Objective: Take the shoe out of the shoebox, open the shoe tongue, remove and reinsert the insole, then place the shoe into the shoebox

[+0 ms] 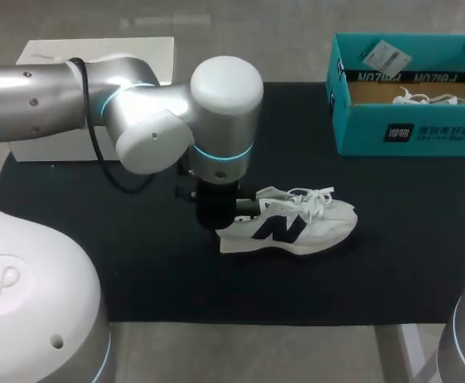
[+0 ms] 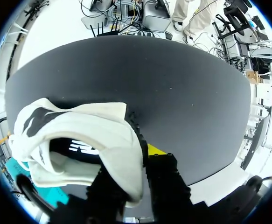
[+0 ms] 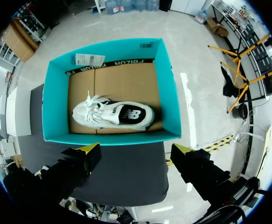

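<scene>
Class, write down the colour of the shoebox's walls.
The shoebox is teal, clearest in the right wrist view.

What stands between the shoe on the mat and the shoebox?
Nothing on the black mat between shoe and shoebox. Inside the box, a second shoe already lies, and the open right tool hangs by the box's near edge.

Left arm (image 1: 72, 92): over bench (image 1: 136, 279) middle, wrist pointing down.
Left tool (image 2: 135, 171): clamped on shoe (image 2: 94, 135) heel.
Right tool (image 3: 136, 154): fingers wide apart, above bench's far-right corner.
</scene>
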Action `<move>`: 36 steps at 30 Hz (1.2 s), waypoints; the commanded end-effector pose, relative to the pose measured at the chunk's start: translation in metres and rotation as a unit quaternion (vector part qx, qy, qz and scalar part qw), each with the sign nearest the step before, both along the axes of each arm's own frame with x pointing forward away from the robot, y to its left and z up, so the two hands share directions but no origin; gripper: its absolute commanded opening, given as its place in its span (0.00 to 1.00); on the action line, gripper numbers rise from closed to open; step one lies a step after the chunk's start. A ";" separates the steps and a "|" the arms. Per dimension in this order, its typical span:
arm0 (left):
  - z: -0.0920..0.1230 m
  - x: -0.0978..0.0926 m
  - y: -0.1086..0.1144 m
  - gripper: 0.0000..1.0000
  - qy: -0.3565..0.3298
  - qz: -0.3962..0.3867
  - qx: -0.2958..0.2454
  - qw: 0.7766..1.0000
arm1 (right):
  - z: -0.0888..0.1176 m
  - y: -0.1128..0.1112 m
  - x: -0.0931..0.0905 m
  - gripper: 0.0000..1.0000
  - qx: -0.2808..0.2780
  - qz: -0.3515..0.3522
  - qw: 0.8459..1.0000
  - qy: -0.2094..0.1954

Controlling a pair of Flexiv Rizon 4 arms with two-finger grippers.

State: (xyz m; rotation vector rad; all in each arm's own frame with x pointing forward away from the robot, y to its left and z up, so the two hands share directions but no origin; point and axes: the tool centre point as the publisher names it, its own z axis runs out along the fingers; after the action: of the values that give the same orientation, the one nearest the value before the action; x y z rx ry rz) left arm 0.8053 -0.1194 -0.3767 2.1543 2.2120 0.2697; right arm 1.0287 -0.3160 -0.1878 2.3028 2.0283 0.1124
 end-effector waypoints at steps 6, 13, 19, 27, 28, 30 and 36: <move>-0.016 0.008 -0.005 0.00 -0.009 0.011 -0.001 1.000 | 0.000 0.000 0.001 1.00 0.000 0.000 1.000 0.001; -0.018 0.012 -0.009 0.00 -0.005 0.011 -0.002 1.000 | 0.000 0.000 0.001 1.00 0.000 0.000 1.000 0.001; -0.021 0.013 -0.010 0.34 -0.001 0.019 -0.001 1.000 | 0.000 0.000 0.001 1.00 0.000 0.000 1.000 0.001; 0.015 0.004 -0.006 1.00 0.027 0.048 -0.079 0.995 | 0.000 0.000 0.001 1.00 0.000 0.000 1.000 0.001; 0.020 0.004 -0.006 1.00 0.032 0.048 -0.092 0.994 | 0.000 0.000 0.001 1.00 0.000 0.000 1.000 0.001; 0.028 0.002 -0.007 1.00 0.039 0.059 -0.100 0.993 | 0.000 0.000 0.001 1.00 0.000 0.000 1.000 0.001; 0.046 -0.002 -0.009 1.00 0.057 0.089 -0.146 0.984 | 0.000 0.000 0.001 1.00 0.000 0.000 1.000 0.001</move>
State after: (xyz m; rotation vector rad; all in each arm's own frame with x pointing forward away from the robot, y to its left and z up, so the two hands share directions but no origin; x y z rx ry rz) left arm 0.8057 -0.1394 -0.3395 1.9238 2.3454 -0.0882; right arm 1.0287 -0.3160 -0.1878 2.3027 2.0284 0.1124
